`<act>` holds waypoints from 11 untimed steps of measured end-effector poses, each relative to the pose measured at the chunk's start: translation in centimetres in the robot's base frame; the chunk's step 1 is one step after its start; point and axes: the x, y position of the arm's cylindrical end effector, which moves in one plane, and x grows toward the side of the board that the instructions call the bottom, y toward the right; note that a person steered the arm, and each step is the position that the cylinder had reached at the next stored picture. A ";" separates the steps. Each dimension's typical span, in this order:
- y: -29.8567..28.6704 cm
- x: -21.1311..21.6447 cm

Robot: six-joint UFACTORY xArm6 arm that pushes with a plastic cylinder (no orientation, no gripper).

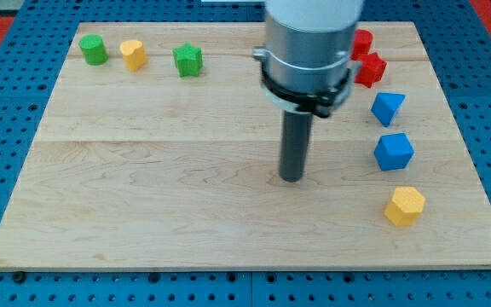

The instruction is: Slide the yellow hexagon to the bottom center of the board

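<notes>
Now my tip (291, 178) rests on bare wood near the middle of the board (143, 213), well apart from every block. There is no gripper on this arm, only the rod, so nothing is spread, pressed or pinched.

The yellow hexagon (405, 205) sits toward the view's bottom right, well to the right of my tip and a little lower. Above it stand a blue cube (394, 151) and a second blue block (388, 107), with two red blocks (368, 68) partly behind the arm's housing. At the view's top left lie a green block (93, 49), a small yellow block (132, 55) and a green star (188, 60).

The risk I see is approach. To drive the hexagon leftward, my tip must first get round to its right side. A straight run from here would strike its left face and shove it toward the right edge, perhaps off the board. Circling over the top could clip the blue cube. An off-centre push may also spin the hexagon aside.
</notes>
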 end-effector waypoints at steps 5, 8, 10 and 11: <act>13.8 8.2; 7.4 3.7; 4.1 7.5; -1.6 8.6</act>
